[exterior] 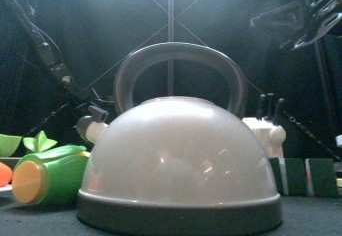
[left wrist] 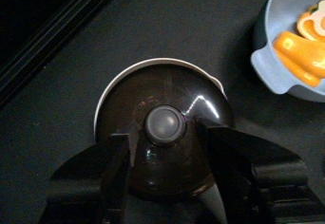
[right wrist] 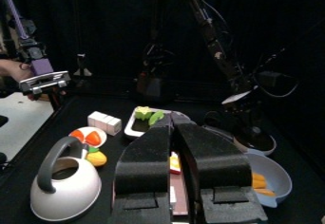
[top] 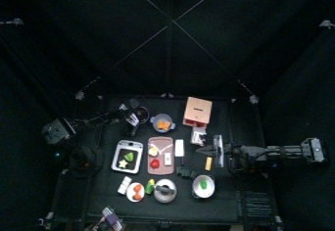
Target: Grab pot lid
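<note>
The pot lid [left wrist: 162, 125] is a round black disc with a pale knob, lying flat on a pale-rimmed pan. My left gripper [left wrist: 178, 161] is open right above it, one jaw on each side of the knob, apart from it. In the top view the left gripper [top: 133, 112] is at the table's back left, beside the grey-blue pot [top: 161, 122]; the lid is partly hidden under it there. My right gripper [right wrist: 176, 166] is shut and empty, resting at the table's right side [top: 217, 158].
The grey-blue pot with orange contents [left wrist: 299, 40] stands close to the lid. A white kettle [exterior: 181, 160] fills the front view, with green toy food [exterior: 47, 175] beside it. Trays, a silver bowl [top: 203, 186] and a brown box [top: 199, 109] crowd the table.
</note>
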`<action>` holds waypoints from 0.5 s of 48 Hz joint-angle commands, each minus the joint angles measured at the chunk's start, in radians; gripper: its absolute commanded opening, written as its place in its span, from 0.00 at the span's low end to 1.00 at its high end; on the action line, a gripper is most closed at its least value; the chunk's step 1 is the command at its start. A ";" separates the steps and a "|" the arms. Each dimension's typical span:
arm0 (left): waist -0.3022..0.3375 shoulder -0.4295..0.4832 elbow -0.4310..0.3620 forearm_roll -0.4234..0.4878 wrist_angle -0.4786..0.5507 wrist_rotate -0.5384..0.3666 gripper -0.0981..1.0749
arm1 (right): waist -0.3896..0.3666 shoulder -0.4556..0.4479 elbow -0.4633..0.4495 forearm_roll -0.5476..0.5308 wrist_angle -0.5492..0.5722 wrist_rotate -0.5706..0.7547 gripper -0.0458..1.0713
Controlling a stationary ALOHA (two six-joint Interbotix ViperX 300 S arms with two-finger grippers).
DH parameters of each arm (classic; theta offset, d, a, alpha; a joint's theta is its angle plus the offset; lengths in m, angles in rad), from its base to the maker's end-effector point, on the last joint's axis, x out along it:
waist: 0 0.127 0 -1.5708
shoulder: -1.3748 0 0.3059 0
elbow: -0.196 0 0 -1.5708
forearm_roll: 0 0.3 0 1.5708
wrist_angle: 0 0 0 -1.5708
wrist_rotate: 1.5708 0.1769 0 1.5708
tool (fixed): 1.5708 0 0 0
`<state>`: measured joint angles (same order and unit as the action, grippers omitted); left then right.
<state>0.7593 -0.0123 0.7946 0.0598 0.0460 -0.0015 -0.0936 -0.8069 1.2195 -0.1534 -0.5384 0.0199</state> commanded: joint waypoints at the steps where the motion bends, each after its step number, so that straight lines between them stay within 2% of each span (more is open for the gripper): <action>1: 0.006 -0.006 -0.021 0.003 -0.003 0.002 0.78 | -0.003 0.005 -0.011 0.002 -0.009 0.002 0.06; 13: 0.009 -0.008 -0.020 0.003 -0.002 0.002 0.70 | -0.006 0.005 -0.009 0.000 -0.009 0.002 0.05; 24: 0.009 -0.021 -0.020 0.003 0.005 0.002 0.57 | -0.009 0.005 -0.009 0.002 -0.009 0.002 0.06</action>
<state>0.7624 -0.0123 0.7915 0.0598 0.0476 -0.0015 -0.0982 -0.8069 1.2210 -0.1534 -0.5384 0.0199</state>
